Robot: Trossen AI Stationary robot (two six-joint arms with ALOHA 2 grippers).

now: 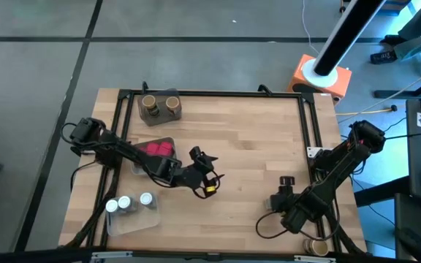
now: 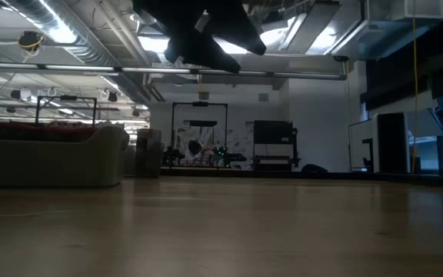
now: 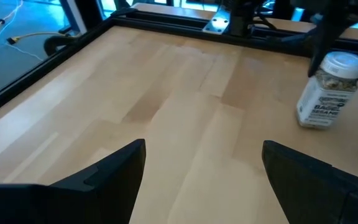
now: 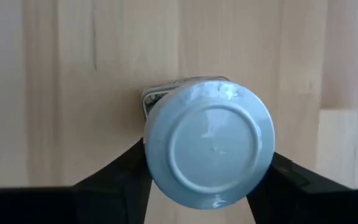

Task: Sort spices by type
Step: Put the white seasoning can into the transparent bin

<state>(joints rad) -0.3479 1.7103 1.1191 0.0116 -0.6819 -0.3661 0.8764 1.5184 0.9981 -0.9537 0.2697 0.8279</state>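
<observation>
From the high view the sorting looks mostly done: two short brown-topped round jars sit in a grey tray at the far edge of the wooden table, pink-red boxy packets sit in a clear tray, and three small clear white-capped jars share another clear tray near the left front corner. At least one jar is still loose. The left gripper reaches toward mid-table, the right gripper hangs low over the right front.

Low view: dark arm overhead, tray of red packets visible at the left.

Left wrist view: its fingers spread wide, nothing between them; a clear white-capped spice jar stands upright well ahead.

Right wrist view: that jar's white cap sits between the fingers, apparently touching both sides — looks like it's gripping, I guess.
</observation>
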